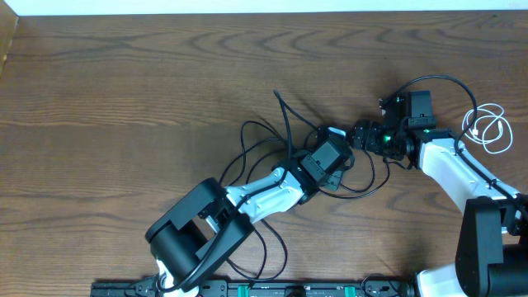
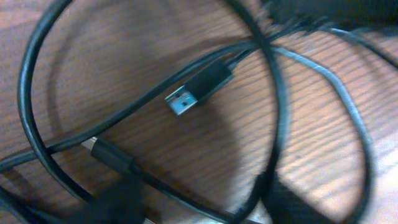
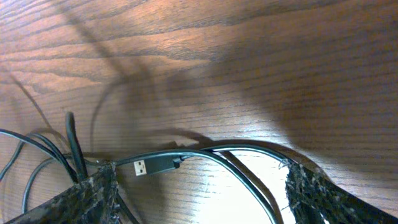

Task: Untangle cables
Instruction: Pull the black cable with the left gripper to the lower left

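Note:
The black cables [image 1: 262, 139] lie in loose crossed loops at the table's middle. The white cable [image 1: 488, 128] lies coiled apart at the far right. My left gripper [image 1: 337, 136] and right gripper [image 1: 360, 132] meet at the tangle's right end. In the left wrist view the left gripper [image 2: 205, 213] is open, one black cable [image 2: 277, 112] crossing between its fingers and a USB plug [image 2: 189, 92] lying just ahead. In the right wrist view the right gripper [image 3: 199, 200] stands wide open over two black strands [image 3: 249, 177], with the same USB plug [image 3: 152, 166] near its left finger [image 3: 87, 199].
A thicker black wire [image 1: 268, 247] loops near the left arm's base. Another arm wire [image 1: 450, 82] arcs over the right wrist. A black rail [image 1: 272, 289] runs along the table's front edge. The table's far edge [image 1: 247, 12] is at the top.

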You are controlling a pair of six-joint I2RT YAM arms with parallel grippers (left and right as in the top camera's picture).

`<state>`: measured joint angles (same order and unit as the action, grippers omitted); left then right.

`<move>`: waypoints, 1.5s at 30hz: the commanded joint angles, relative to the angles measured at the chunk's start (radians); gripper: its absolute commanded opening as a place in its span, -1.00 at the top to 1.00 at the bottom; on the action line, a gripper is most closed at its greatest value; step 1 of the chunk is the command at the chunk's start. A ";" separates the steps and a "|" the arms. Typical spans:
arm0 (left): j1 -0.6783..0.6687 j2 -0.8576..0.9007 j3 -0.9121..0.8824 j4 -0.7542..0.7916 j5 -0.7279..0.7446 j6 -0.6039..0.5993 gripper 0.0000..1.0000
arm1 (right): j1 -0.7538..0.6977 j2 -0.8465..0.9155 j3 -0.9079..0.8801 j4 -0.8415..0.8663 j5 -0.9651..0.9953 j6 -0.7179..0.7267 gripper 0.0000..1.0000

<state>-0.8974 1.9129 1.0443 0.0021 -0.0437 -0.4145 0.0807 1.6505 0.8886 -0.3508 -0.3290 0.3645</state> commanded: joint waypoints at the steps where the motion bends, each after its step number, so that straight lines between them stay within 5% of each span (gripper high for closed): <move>1: 0.006 -0.007 0.005 0.000 -0.071 0.010 0.85 | -0.006 0.005 -0.002 -0.001 0.008 0.017 -0.79; 7: 0.026 -0.183 0.005 -0.025 -0.194 0.013 0.86 | -0.005 0.005 -0.002 0.003 -0.053 0.016 -0.79; 25: 0.178 -1.084 0.005 -0.334 -0.287 0.003 0.85 | 0.019 0.005 -0.002 0.032 -0.192 -0.053 -0.87; 34: 0.208 -1.364 0.005 -0.632 -0.451 -0.223 0.85 | 0.035 0.005 -0.002 0.081 -0.814 -0.395 -0.98; 45: 0.208 -1.420 0.005 -0.840 -0.512 -0.476 0.85 | 0.230 0.005 -0.002 0.133 -0.649 -0.452 -0.98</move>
<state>-0.6945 0.4992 1.0439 -0.8352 -0.5346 -0.8051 0.2451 1.6505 0.8883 -0.2306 -1.0370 -0.0441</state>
